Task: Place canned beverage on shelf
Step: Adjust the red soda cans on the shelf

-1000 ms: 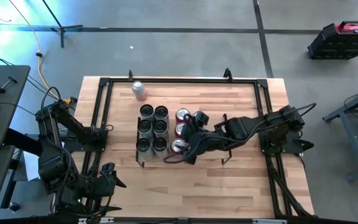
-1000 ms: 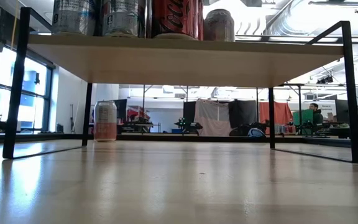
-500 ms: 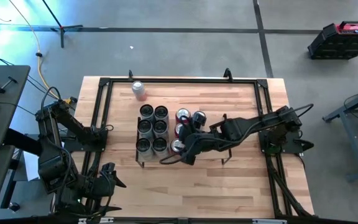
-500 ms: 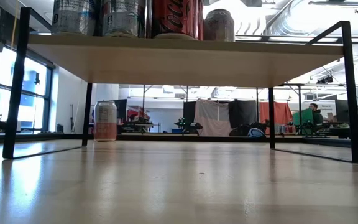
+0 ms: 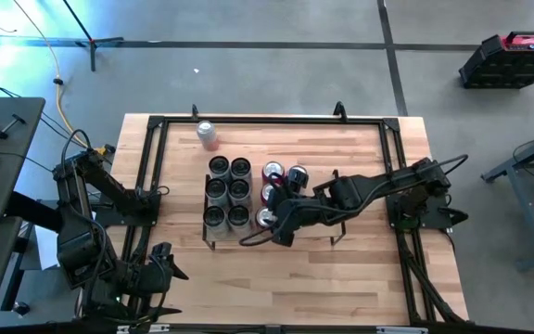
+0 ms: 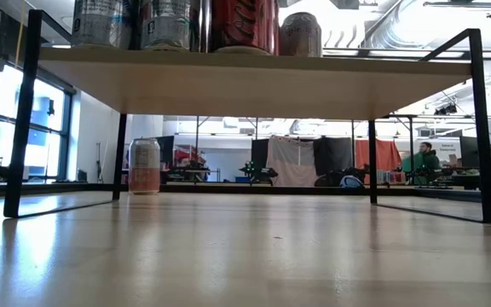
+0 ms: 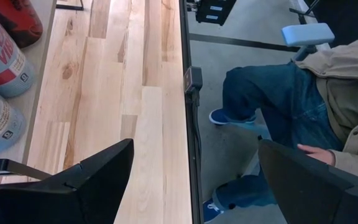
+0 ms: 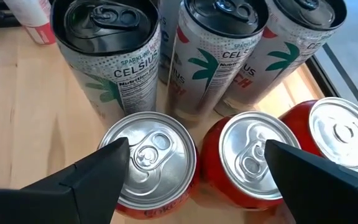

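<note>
The shelf (image 6: 245, 81) stands mid-table on black wire end frames. On it stand several tall white cans (image 5: 227, 191) and, beside them, several red cans (image 5: 269, 194). My right gripper (image 8: 196, 149) hangs open just above the red cans (image 8: 151, 163), its fingers apart over the nearest ones; I see no touch. One more can (image 5: 207, 134) stands alone on the table beyond the shelf. My left gripper (image 7: 194, 149) waits open over the table's left near corner (image 5: 162, 263).
Black rails (image 5: 267, 121) edge the tabletop. A seated person's legs (image 7: 272, 118) show just past the table's edge in the left wrist view. Bare wood (image 6: 245, 256) lies under and in front of the shelf; the shelf's right part (image 5: 318, 172) holds no cans.
My right gripper has tipped a little over the red cans and stays open. The cans stand as before.
</note>
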